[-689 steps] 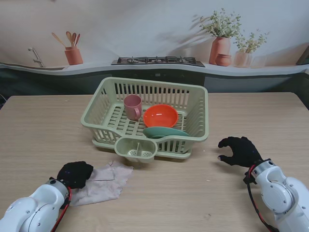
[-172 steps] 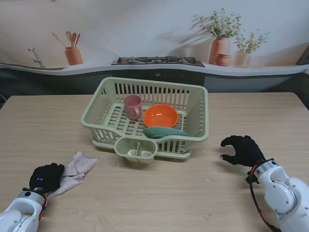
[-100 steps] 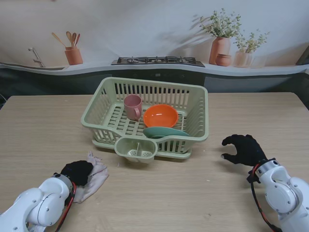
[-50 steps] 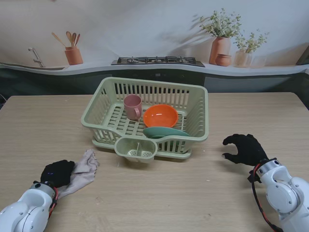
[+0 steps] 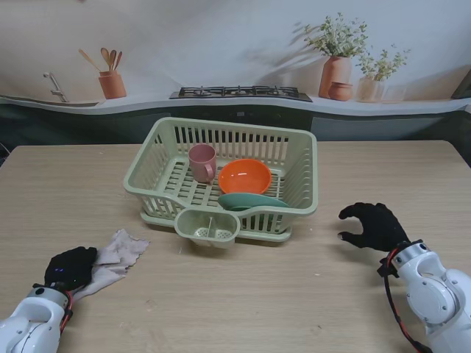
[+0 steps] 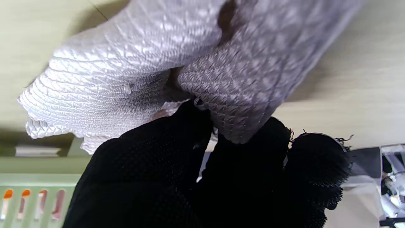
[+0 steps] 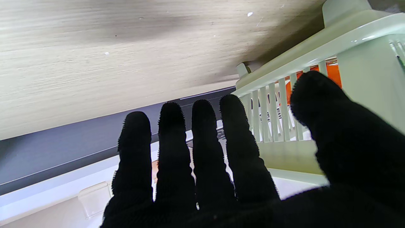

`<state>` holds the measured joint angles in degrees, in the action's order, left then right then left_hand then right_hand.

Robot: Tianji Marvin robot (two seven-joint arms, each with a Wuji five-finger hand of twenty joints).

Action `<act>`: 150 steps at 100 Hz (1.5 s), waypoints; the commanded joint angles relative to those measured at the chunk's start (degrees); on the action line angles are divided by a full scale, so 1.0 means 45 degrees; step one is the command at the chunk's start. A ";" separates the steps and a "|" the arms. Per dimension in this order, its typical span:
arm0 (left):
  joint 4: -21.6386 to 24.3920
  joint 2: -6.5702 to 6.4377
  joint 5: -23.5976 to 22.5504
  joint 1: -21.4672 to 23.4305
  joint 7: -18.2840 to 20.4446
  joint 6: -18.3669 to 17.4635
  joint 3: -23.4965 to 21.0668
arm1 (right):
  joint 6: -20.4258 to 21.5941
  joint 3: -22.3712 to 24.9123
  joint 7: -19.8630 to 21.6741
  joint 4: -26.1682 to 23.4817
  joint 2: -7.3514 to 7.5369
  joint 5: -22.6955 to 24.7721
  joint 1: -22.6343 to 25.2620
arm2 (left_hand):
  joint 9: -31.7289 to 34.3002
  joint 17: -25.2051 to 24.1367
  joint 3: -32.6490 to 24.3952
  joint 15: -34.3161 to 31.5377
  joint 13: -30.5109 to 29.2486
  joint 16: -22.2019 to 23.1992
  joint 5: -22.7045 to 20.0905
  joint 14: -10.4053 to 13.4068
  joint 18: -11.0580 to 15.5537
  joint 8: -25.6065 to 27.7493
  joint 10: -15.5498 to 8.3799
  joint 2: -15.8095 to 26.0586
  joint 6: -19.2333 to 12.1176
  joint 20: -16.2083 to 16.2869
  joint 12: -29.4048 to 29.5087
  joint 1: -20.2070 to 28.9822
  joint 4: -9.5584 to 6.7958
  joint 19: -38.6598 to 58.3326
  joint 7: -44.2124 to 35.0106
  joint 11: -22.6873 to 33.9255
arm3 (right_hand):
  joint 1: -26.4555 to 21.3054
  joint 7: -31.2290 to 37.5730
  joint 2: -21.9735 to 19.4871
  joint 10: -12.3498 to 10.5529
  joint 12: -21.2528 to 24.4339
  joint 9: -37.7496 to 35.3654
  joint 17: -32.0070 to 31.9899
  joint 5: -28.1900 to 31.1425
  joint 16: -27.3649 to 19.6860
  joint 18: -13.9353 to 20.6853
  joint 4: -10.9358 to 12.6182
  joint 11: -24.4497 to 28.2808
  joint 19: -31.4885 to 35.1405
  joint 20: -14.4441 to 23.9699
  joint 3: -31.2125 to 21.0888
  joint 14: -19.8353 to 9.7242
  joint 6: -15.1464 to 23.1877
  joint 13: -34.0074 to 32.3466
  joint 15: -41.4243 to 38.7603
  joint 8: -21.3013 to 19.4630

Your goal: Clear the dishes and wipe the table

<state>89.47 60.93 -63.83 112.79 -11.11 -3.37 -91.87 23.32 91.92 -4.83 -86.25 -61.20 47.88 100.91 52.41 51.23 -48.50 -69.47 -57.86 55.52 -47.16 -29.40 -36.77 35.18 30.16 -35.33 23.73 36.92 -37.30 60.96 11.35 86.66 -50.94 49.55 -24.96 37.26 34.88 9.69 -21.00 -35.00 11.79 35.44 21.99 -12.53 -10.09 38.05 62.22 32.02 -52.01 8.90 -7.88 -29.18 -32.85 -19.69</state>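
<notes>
Rack [image 5: 162, 193] blocks mid-surface [image 5: 412, 176], far side. Bare wood runs wide on both sides of it and along the near edge between left hand [image 5: 70, 268] on cloth [image 5: 118, 250] and right hand [image 5: 374, 226].

This is looking like a kitchen, but a staged one. Behind the wooden table [image 5: 243, 309] a printed backdrop [image 5: 221, 44] is showing a gas hob [image 5: 241, 93], a tap [image 5: 53, 85], a pot of wooden spoons [image 5: 112, 81] and potted plants [image 5: 340, 51] on a counter. On the table a green dish rack [image 5: 224, 176] is holding a pink cup [image 5: 202, 162], an orange bowl [image 5: 244, 176] and a green plate [image 5: 250, 201].
</notes>
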 commanded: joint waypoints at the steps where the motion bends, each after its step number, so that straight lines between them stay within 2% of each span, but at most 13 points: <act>1: -0.0318 -0.0044 0.0044 -0.0618 0.0314 -0.0143 0.0160 | 0.0135 0.0006 0.0163 -0.0075 -0.0045 0.0009 0.0038 | -0.0079 0.0044 -0.0649 -0.0341 0.0067 0.0155 -0.0400 -0.0458 -0.0715 0.0670 0.0376 0.0587 -0.2071 0.0176 -0.0296 0.1468 -0.0259 0.0912 -0.1501 0.0248 | 0.0309 -0.0046 -0.0264 -0.0002 0.0100 0.0155 0.0009 0.0177 -0.0053 0.0026 0.0528 -0.0140 -0.0264 -0.0032 0.0111 -0.0010 0.0031 -0.0021 0.0242 -0.0012; 22: -0.1492 -0.0173 0.0236 -0.2231 0.0505 -0.0653 0.0518 | 0.0143 -0.0004 0.0113 -0.0066 -0.0055 -0.0007 0.0043 | -0.0055 0.0046 -0.0644 -0.0338 0.0054 0.0142 -0.0414 -0.0422 -0.0715 0.0686 0.0322 0.0568 -0.2117 0.0219 -0.0291 0.1439 -0.0258 0.0895 -0.1517 0.0276 | 0.0329 -0.0042 -0.0279 -0.0002 0.0102 0.0154 0.0026 0.0171 -0.0049 0.0028 0.0524 -0.0155 -0.0250 -0.0072 0.0105 -0.0029 0.0034 -0.0019 0.0221 -0.0011; 37: -0.1874 -0.0204 0.0357 -0.2740 0.0600 -0.0622 0.0664 | 0.0037 -0.0031 0.0068 -0.0030 -0.0060 0.0020 0.0043 | 0.0001 0.0048 -0.0665 -0.0313 0.0003 0.0117 -0.0468 -0.0484 -0.0715 0.0602 0.0363 0.0535 -0.2069 0.0258 -0.0237 0.1439 -0.0277 0.0879 -0.1458 0.0245 | 0.0310 -0.0035 -0.0257 -0.0007 0.0099 0.0155 -0.0008 0.0171 -0.0049 -0.0004 0.0528 -0.0158 -0.0232 -0.0088 0.0104 -0.0029 0.0044 -0.0008 0.0215 -0.0013; 52: -0.1484 -0.0158 0.0353 -0.2347 0.0775 -0.0103 0.0598 | 0.0018 -0.0053 0.0054 -0.0029 -0.0061 0.0026 0.0022 | 0.0019 0.0126 -0.0677 -0.0290 -0.0025 0.0095 -0.0481 -0.0537 -0.0715 0.0519 0.0417 0.0522 -0.2012 0.0276 -0.0186 0.1428 -0.0286 0.0845 -0.1395 0.0195 | 0.0313 -0.0031 -0.0261 -0.0027 0.0096 0.0159 -0.0005 0.0175 -0.0049 -0.0016 0.0530 -0.0159 -0.0203 -0.0096 0.0102 -0.0037 0.0031 -0.0011 0.0212 -0.0014; 75: -0.0318 -0.0042 0.0149 -0.0802 0.0868 0.0885 0.0367 | -0.0069 -0.0055 0.0120 -0.0127 -0.0067 -0.0036 0.0092 | -0.0025 0.0139 -0.0678 -0.0277 0.0030 0.0097 -0.0525 -0.0655 -0.0715 0.0390 0.0535 0.0526 -0.1845 0.0321 -0.0163 0.1455 -0.0294 0.0821 -0.1257 0.0154 | 0.0332 -0.0043 -0.0265 -0.0006 0.0098 0.0162 -0.0032 0.0163 -0.0055 -0.0024 0.0531 -0.0175 -0.0202 -0.0114 0.0126 -0.0041 0.0053 0.0012 0.0229 -0.0008; 91: 0.0007 0.0066 0.0039 0.0117 0.0268 0.1331 0.0208 | 0.0023 -0.0022 0.0178 -0.0141 -0.0056 -0.0038 0.0079 | -0.0032 0.0138 -0.0672 -0.0276 0.0048 0.0102 -0.0539 -0.0736 -0.0715 0.0368 0.0620 0.0531 -0.1793 0.0352 -0.0161 0.1459 -0.0292 0.0808 -0.1224 0.0134 | 0.0335 -0.0046 -0.0273 -0.0019 0.0093 0.0154 -0.0035 0.0162 -0.0053 -0.0049 0.0534 -0.0168 -0.0194 -0.0117 0.0127 -0.0044 0.0051 0.0010 0.0229 -0.0008; 108: 0.0279 0.0124 -0.0097 0.0769 -0.0115 0.1353 -0.0094 | 0.0049 -0.0012 0.0170 -0.0129 -0.0053 -0.0018 0.0078 | -0.0008 0.0188 -0.0673 -0.0277 0.0016 0.0100 -0.0568 -0.0736 -0.0715 0.0354 0.0631 0.0525 -0.1781 0.0373 -0.0159 0.1456 -0.0296 0.0808 -0.1211 0.0127 | 0.0319 -0.0038 -0.0273 -0.0020 0.0091 0.0158 -0.0035 0.0164 -0.0052 -0.0060 0.0539 -0.0170 -0.0185 -0.0120 0.0119 -0.0034 0.0045 0.0010 0.0229 -0.0012; 123: 0.0169 0.0123 -0.0118 0.0684 -0.0303 0.1170 -0.0115 | 0.0024 -0.0030 0.0174 -0.0149 -0.0053 -0.0012 0.0089 | -0.0007 0.0191 -0.0672 -0.0274 0.0014 0.0098 -0.0567 -0.0735 -0.0715 0.0349 0.0630 0.0518 -0.1795 0.0391 -0.0162 0.1450 -0.0297 0.0797 -0.1199 0.0123 | 0.0310 -0.0041 -0.0261 -0.0013 0.0090 0.0155 -0.0036 0.0160 -0.0049 -0.0057 0.0539 -0.0168 -0.0180 -0.0123 0.0113 -0.0043 0.0044 0.0008 0.0227 -0.0010; 136: -0.0341 0.0114 0.0086 0.0017 -0.0449 0.1123 0.0151 | 0.0018 -0.0047 0.0178 -0.0141 -0.0050 0.0006 0.0077 | 0.0003 0.0172 -0.0690 -0.0106 0.0060 0.0026 -0.0656 -0.0763 -0.0715 0.0105 0.0613 0.0435 -0.1762 0.0410 -0.0101 0.1398 -0.0328 0.0748 -0.0972 0.0034 | 0.0330 -0.0043 -0.0274 -0.0037 0.0088 0.0159 -0.0035 0.0160 -0.0047 -0.0081 0.0538 -0.0169 -0.0179 -0.0125 0.0115 -0.0055 0.0028 0.0008 0.0225 -0.0010; 150: -0.1281 0.0106 0.0516 -0.1165 -0.0695 0.0979 0.0646 | -0.0063 -0.0088 0.0176 -0.0134 -0.0054 -0.0014 0.0080 | 0.0202 0.0109 -0.0885 0.0803 0.0161 -0.0421 -0.1358 -0.1273 -0.0715 -0.2042 0.0656 -0.0115 -0.1343 0.0316 0.0315 0.1060 -0.0499 0.0147 -0.0119 -0.0587 | 0.0340 -0.0043 -0.0284 -0.0018 0.0087 0.0165 -0.0071 0.0157 -0.0048 -0.0090 0.0539 -0.0170 -0.0190 -0.0128 0.0125 -0.0059 0.0057 0.0025 0.0231 -0.0011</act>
<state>85.37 61.22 -61.90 109.59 -15.36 1.59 -89.77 23.09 91.71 -4.84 -86.54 -61.32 47.67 100.99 52.48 51.19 -50.51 -66.71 -57.75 54.63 -47.85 -29.91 -36.89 31.13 30.17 -35.56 25.72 37.12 -37.14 60.96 11.32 86.68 -50.66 48.19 -24.96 37.25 34.87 9.70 -21.00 -35.00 12.01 35.44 21.99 -12.53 -10.09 37.69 62.20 31.94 -52.00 8.90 -7.89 -29.18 -32.53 -19.69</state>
